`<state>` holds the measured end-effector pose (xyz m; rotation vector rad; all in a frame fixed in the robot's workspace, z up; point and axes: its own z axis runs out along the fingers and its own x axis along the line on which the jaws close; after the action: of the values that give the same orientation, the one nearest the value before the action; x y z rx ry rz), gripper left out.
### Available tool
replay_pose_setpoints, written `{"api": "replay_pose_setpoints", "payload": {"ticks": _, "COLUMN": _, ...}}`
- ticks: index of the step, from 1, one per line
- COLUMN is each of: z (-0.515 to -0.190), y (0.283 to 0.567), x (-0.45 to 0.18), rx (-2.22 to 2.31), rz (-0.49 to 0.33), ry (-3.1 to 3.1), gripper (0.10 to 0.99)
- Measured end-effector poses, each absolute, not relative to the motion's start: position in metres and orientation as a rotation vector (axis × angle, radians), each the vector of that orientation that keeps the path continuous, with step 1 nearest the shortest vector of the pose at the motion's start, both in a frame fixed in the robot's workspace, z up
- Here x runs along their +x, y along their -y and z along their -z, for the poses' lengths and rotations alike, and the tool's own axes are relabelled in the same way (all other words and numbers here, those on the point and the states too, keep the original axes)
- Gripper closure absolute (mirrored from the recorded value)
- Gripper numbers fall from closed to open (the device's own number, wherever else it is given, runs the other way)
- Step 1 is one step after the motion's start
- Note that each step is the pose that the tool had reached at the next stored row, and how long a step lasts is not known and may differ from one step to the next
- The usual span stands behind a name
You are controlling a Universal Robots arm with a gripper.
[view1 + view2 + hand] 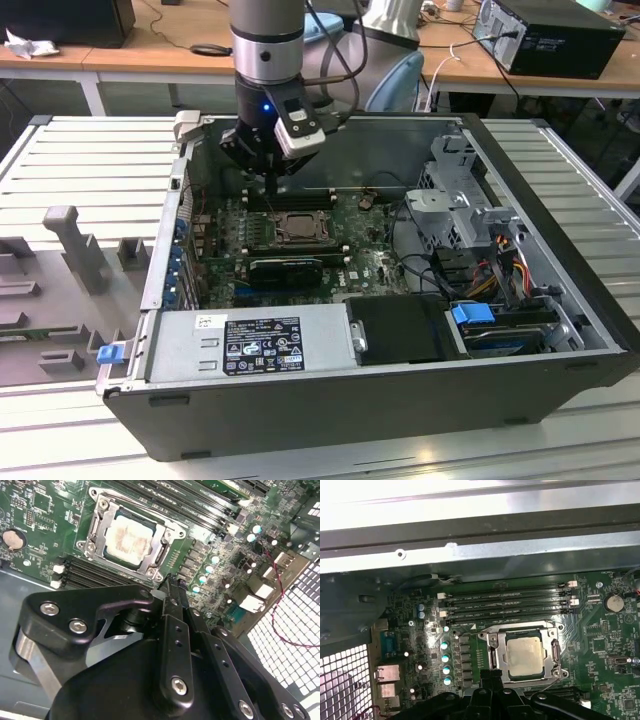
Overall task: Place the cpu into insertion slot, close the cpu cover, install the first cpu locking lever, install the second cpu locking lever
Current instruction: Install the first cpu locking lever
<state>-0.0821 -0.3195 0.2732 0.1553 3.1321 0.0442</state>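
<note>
The cpu (524,654) sits flat in the insertion slot (153,530), pale face up, and the cpu cover (554,652) lies down around it with the chip showing through its window. By my reading, placing and covering are done and the work stands at the locking levers. They are too thin for me to tell whether either one is hooked down. My gripper (172,584) hangs just beside one corner of the cover. Its fingers look pressed together with nothing between them, and I can't tell whether the tips touch anything. In the exterior view it is above the memory slots (290,200), on the far side of the socket. Around that lies the green motherboard (600,645), inside the open computer case (330,400) on the slatted table (90,150). I judge the next move calls for fine placement of the tips on a slim lever and a firm, controlled push, kept clear of the chip face and neighbouring parts.
</note>
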Motion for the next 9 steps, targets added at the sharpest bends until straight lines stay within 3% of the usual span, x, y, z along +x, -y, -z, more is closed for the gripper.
{"api": "replay_pose_setpoints", "payload": {"ticks": 9, "z": -0.2704, "y": 0.3194, "x": -0.0931, "rx": 0.046, "rz": -0.048, "ry": -3.136, "gripper": 0.980}}
